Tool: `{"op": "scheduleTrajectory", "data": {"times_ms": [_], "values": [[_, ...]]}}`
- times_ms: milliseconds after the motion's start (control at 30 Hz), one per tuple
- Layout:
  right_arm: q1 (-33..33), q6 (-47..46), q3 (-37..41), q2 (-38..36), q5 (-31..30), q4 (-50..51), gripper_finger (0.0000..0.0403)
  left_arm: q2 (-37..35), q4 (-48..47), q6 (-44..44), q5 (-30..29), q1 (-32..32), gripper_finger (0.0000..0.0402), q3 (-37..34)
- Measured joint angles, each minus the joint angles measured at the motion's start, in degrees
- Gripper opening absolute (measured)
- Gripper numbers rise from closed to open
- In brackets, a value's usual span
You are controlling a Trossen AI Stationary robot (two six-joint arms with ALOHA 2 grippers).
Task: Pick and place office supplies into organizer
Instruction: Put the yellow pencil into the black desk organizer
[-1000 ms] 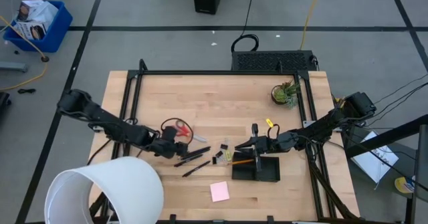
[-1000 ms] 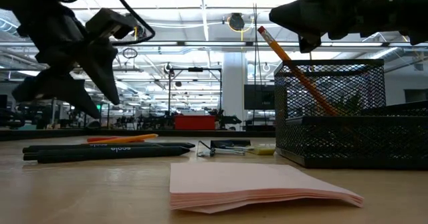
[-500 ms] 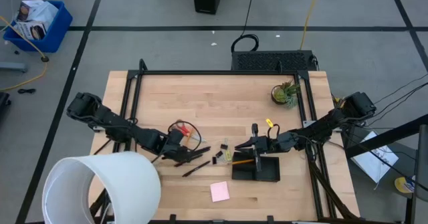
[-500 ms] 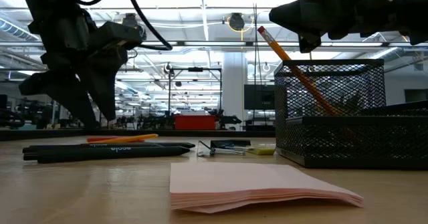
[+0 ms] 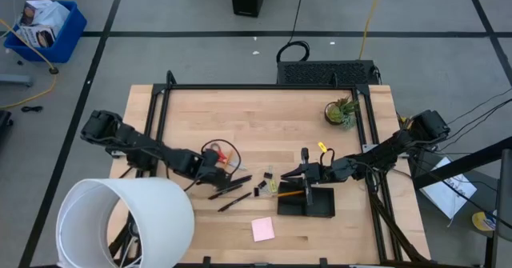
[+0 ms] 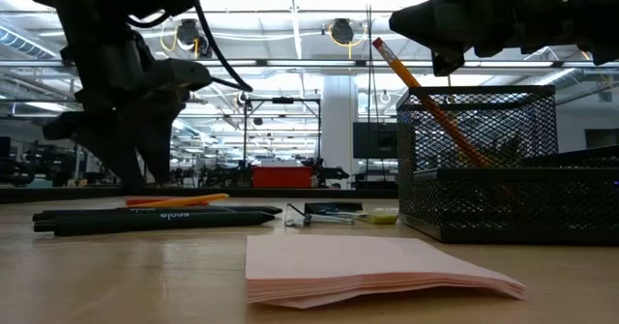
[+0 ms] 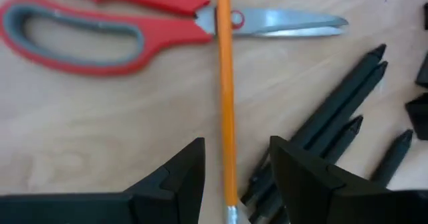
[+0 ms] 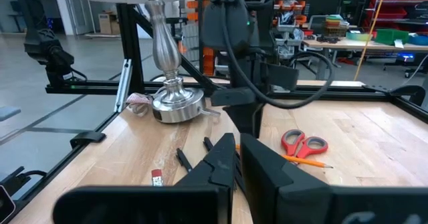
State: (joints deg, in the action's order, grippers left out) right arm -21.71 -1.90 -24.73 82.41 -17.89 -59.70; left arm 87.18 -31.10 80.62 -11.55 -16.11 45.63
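The left gripper [image 7: 231, 167] hangs low over the table with its fingers [image 7: 180, 174] spread apart, straddling the end of an orange pencil [image 7: 226, 103] without gripping it. Just past the pencil lie the red scissors [image 7: 127, 25], the pencil crossing them at the pivot. Beside that gripper sits a bunch of black pens [image 7: 341, 117], fanned out on the wood.

The right gripper [image 5: 305, 172] hovers over the organizer [image 5: 308, 204], its fingers [image 8: 224, 174] pinched together and holding nothing. A second pencil [image 6: 426, 97] leans in the organizer's mesh cup. Small black clips [image 5: 262, 190] lie between the pens and the organizer. A pink pad [image 5: 262, 229] rests nearer the table's front edge, apart from both arms.
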Motion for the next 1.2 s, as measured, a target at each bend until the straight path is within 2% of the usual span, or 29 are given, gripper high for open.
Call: {"op": "scheduleTrajectory", "data": {"times_ms": [133,333,600,733,1000,1200], "values": [[0.0,0.0,0.0,0.0,0.0,0.0,0.0018,0.0,-2.9,-2.2,1.2,2.2,0.017,0.0],[0.0,0.0,0.0,0.0,0.0,0.0,0.0018,0.0,-4.4,-2.6,8.7,4.4,0.017,0.0],[0.0,0.0,0.0,0.0,0.0,0.0,0.0018,0.0,-4.1,-11.9,13.2,6.6,0.0171,0.0],[0.0,0.0,0.0,0.0,0.0,0.0,0.0018,0.0,-3.2,-13.3,14.5,8.8,0.0171,0.0],[0.0,0.0,0.0,0.0,0.0,0.0,0.0018,1.7,-5.5,-13.1,24.4,14.4,0.019,0.0],[0.0,0.0,0.0,0.0,0.0,0.0,0.0018,5.9,-5.2,-17.8,33.6,16.9,0.0221,0.3]]}}
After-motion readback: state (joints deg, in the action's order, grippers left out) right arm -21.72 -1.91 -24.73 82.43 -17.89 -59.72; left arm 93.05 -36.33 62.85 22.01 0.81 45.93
